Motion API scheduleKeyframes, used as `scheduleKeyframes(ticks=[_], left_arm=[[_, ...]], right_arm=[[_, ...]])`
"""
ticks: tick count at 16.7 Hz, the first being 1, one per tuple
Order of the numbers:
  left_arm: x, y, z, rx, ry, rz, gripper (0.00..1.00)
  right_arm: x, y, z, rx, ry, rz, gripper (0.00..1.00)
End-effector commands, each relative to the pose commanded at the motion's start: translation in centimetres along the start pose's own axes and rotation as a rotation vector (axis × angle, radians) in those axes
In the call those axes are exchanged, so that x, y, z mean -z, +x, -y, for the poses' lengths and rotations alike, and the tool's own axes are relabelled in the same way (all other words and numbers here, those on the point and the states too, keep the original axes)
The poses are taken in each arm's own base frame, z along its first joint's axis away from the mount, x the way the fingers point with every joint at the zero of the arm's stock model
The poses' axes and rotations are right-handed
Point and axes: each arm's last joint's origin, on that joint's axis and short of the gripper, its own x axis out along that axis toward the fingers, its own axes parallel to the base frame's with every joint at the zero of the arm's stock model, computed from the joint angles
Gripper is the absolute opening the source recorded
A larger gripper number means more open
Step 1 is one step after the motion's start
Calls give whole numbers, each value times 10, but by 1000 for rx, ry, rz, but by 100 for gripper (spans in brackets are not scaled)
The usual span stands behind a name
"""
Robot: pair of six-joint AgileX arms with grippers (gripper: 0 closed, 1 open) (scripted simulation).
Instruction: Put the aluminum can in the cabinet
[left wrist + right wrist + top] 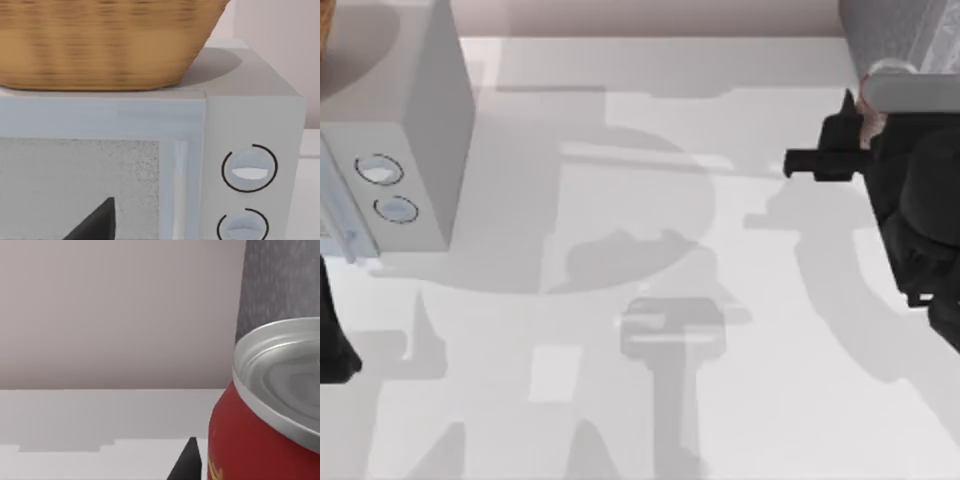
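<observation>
The aluminum can (260,440), red with a shiny silver top, looms close in the right wrist view, and one dark fingertip (187,465) sits right beside it. From above, the can (871,97) is at the far right, just in front of the dark grey speckled cabinet (895,30). My right gripper (858,108) is shut around the can, one finger showing on the can's left. The cabinet (280,285) rises right behind the can. My left arm (335,345) is parked at the left edge.
A pale grey box with two round rings (410,120) stands at the back left, with a woven basket (100,45) on top of it. A light grey bar (915,95) on my right arm juts out in front of the cabinet. The white table (640,300) spreads between the arms.
</observation>
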Motion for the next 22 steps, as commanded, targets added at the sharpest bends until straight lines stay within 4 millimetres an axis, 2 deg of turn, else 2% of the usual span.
scheduleKeyframes(ticks=[5, 8, 11, 16, 22], left_arm=[[0, 0, 0, 0, 0, 0, 100], [0, 0, 0, 0, 0, 0, 100], [0, 0, 0, 0, 0, 0, 100], [0, 0, 0, 0, 0, 0, 100], [0, 0, 0, 0, 0, 0, 100]], right_arm=[[-35, -11, 14, -11, 9, 94, 0], [-52, -31, 36, -13, -2, 120, 0], [-58, -59, 63, -13, -12, 116, 0], [-45, -110, 102, -10, -13, 96, 0], [-8, -157, 129, -8, -4, 89, 0]])
